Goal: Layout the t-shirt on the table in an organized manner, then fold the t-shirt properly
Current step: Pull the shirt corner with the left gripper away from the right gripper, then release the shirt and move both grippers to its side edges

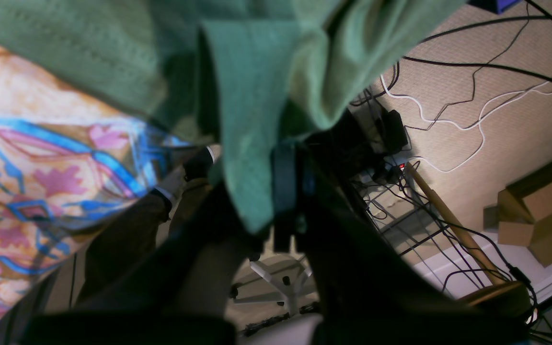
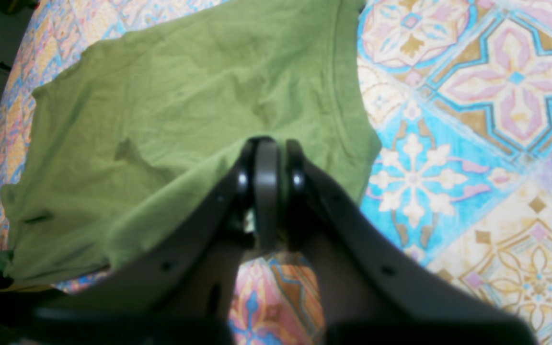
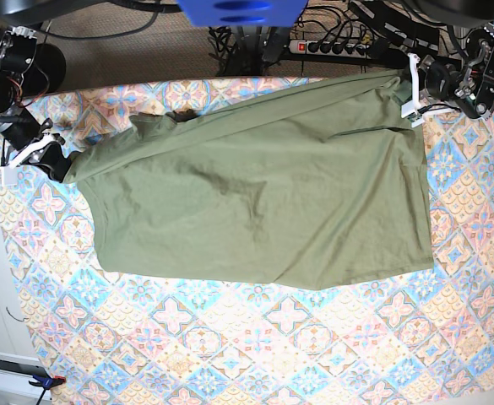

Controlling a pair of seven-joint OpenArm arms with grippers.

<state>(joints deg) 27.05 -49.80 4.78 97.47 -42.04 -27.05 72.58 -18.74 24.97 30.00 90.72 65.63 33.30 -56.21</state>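
Close to the right wrist camera, the right gripper (image 2: pixel 267 191) has its dark jaws pressed together on a fold of the shirt (image 2: pixel 170 120). The green cloth rises a little into the jaws and then spreads away flat over the table (image 2: pixel 472 120). To the right of the gripper the patterned cloth of the table is bare, with blue, pink and cream tiles.

From the left wrist camera, the left gripper (image 1: pixel 285 191) is also closed, and shirt (image 1: pixel 257 110) fabric hangs over and between its fingers, so it holds an edge of the shirt above the table (image 1: pixel 41 167) border. Behind it the floor shows, with black and white cables (image 1: pixel 472 110), a power strip (image 1: pixel 391 167), cardboard boxes (image 1: pixel 539 211) and a white chair base (image 1: pixel 281 278).

From the base view, the shirt (image 3: pixel 263 194) lies wide across the upper part of the table (image 3: pixel 314 354), stretched between the two arms. The right gripper (image 3: pixel 57 160) holds it at the left end of this view and the left gripper (image 3: pixel 411 93) holds it at the upper right corner. The lower edge of the shirt lies flat and rather straight, while the upper edge runs in a long diagonal fold from left up to right. Some soft wrinkles sit near the middle. The front third of the table carries no shirt. Behind the table, a power strip (image 3: pixel 331 46) lies on the floor.
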